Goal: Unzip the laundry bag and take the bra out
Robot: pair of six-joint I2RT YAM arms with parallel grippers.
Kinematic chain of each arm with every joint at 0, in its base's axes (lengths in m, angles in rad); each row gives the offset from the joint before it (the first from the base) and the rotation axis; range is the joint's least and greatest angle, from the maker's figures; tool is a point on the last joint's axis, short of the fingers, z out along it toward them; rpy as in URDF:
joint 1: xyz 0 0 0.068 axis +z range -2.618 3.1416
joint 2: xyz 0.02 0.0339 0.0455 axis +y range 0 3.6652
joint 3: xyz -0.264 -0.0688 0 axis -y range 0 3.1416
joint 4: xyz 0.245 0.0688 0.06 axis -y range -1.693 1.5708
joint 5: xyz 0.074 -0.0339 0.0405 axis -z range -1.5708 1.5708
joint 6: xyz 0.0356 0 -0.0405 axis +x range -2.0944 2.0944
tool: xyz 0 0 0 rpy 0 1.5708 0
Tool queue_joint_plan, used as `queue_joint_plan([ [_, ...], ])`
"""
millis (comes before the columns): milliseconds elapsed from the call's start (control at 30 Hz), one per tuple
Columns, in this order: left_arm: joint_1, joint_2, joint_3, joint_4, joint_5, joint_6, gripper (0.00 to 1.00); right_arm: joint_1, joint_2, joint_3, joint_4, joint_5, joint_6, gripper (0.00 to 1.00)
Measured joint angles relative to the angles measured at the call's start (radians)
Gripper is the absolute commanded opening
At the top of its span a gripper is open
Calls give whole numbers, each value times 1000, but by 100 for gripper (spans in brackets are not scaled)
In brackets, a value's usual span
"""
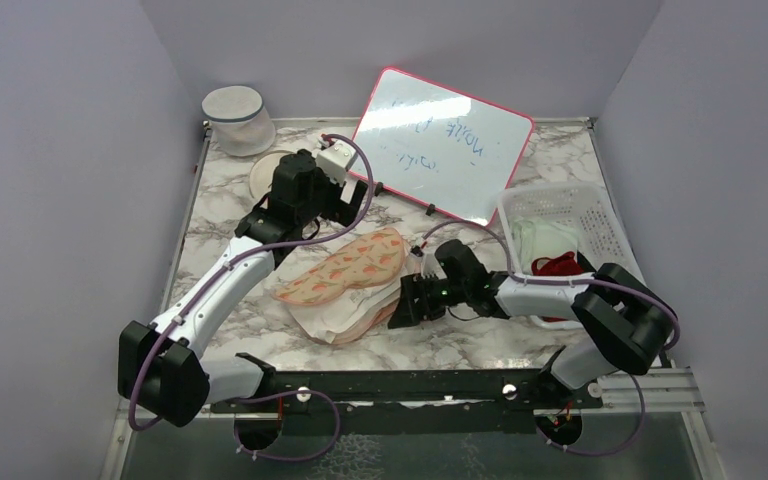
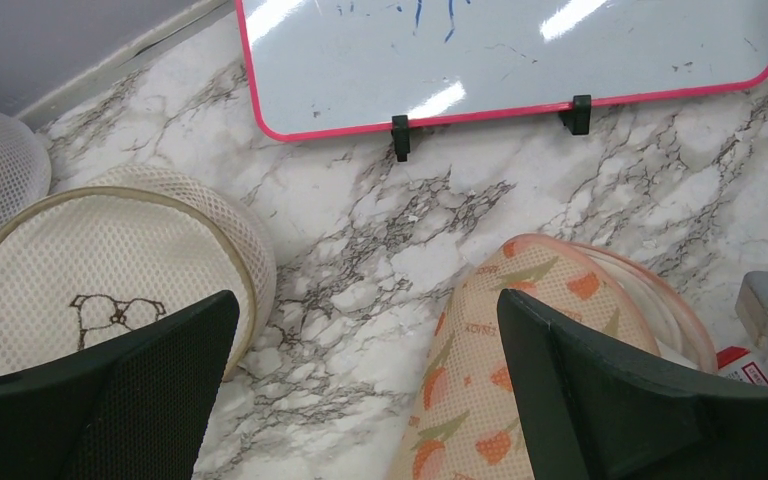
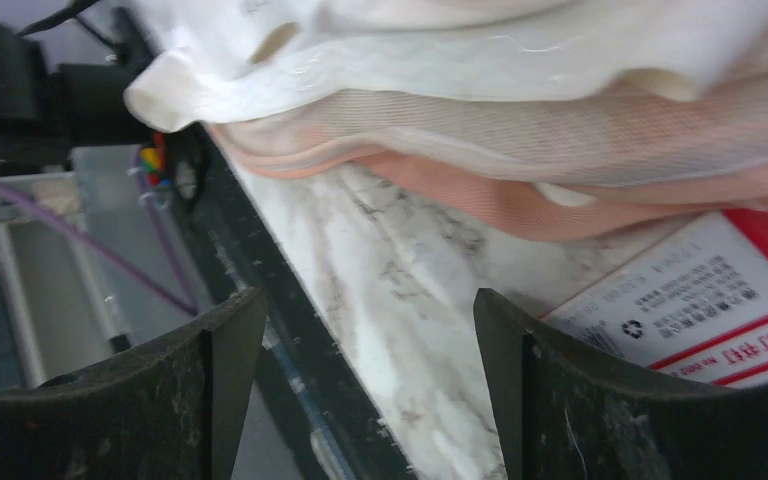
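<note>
The peach-orange printed mesh laundry bag lies at mid-table. My left gripper is open and empty, just behind the bag's far end; its wrist view shows one end of the bag under the right finger. My right gripper is open and empty, low at the bag's right edge. Its wrist view shows the bag's stacked white and pinkish mesh layers just ahead of the open jaws, and a red-and-white label card under the bag.
A whiteboard leans at the back. A white mesh cylinder and a round cream disc with a bra icon sit back left. A white basket with a red cloth stands at the right. The table's near edge rail is beside the right gripper.
</note>
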Motion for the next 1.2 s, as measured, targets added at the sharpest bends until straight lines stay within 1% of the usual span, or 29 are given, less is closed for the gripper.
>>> queue_joint_plan([
  [67,0,5,0,0,6,-2,99,15,9,0,-21,64,4,92],
  [100,0,8,0,0,9,-3,99,16,8,-1,-32,104,10,96],
  [233,0,14,0,0,19,-9,99,-3,-31,-5,-39,246,-12,97],
  [333,0,14,0,0,25,-12,99,-55,-60,-20,-43,317,-41,98],
  [367,0,15,0,0,26,-13,99,-101,-69,-24,-48,333,-50,97],
  [400,0,15,0,0,26,-14,99,-129,-78,-27,-56,346,-60,96],
  [433,0,15,0,0,27,-15,99,-151,-85,-27,-67,359,-67,91],
  [467,0,15,0,0,29,-16,99,-172,-92,-26,-80,374,-76,83],
  [500,0,15,0,0,31,-16,99,-182,-98,-24,-95,377,-88,78],
  [567,0,15,0,0,33,-18,99,-183,-102,-24,-110,354,-100,73],
  [667,0,15,0,0,37,-20,99,-146,-94,-25,-92,273,-91,70],
  [700,0,14,0,0,40,-22,99,-124,-87,-27,-68,243,-76,68],
  [800,0,15,0,0,46,-24,99,-63,-68,-69,64,169,4,56],
  [933,-1,15,0,10,62,-27,99,-49,-18,-145,231,140,142,54],
  [1067,-14,14,-1,34,66,-24,99,-51,79,-166,395,137,265,50],
  [1200,-40,13,-10,48,71,-11,99,-51,208,-175,616,125,395,55],
])
